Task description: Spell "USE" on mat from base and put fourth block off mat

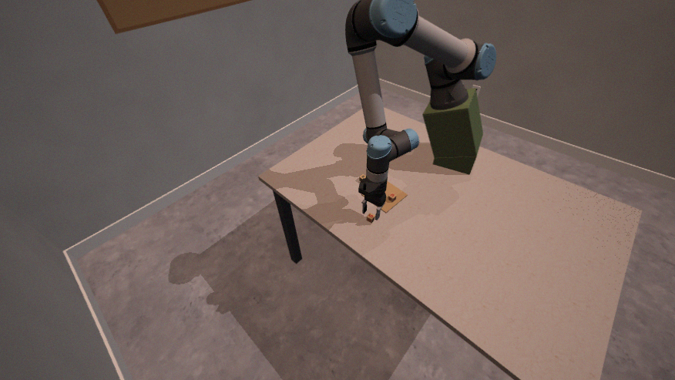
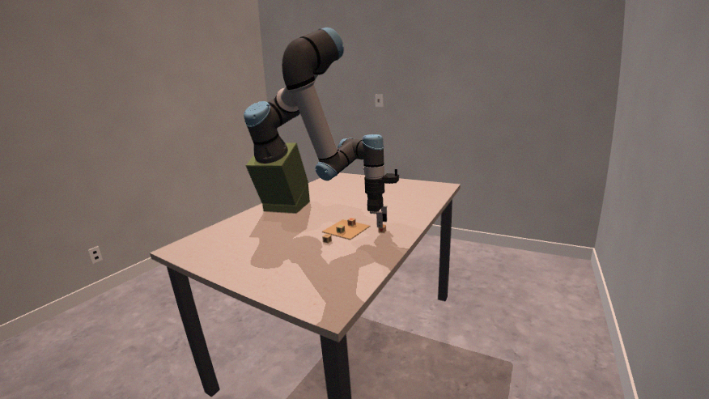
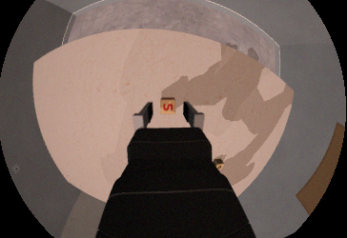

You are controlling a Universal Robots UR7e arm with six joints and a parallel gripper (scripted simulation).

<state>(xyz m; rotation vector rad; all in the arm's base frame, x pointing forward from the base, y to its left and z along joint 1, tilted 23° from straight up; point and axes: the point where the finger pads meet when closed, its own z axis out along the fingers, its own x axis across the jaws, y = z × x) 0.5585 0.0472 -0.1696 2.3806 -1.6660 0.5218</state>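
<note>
The S block lies on the bare table, just off the orange mat. My gripper is open and points straight down. It is low over the table, with one finger on each side of the S block. Two more blocks lie on the mat, and one of them shows in the top view. A fourth block lies on the table beside the mat. Their letters are too small to read.
The green robot pedestal stands at the back of the table. The table's edge runs past the S block, on the side away from the mat.
</note>
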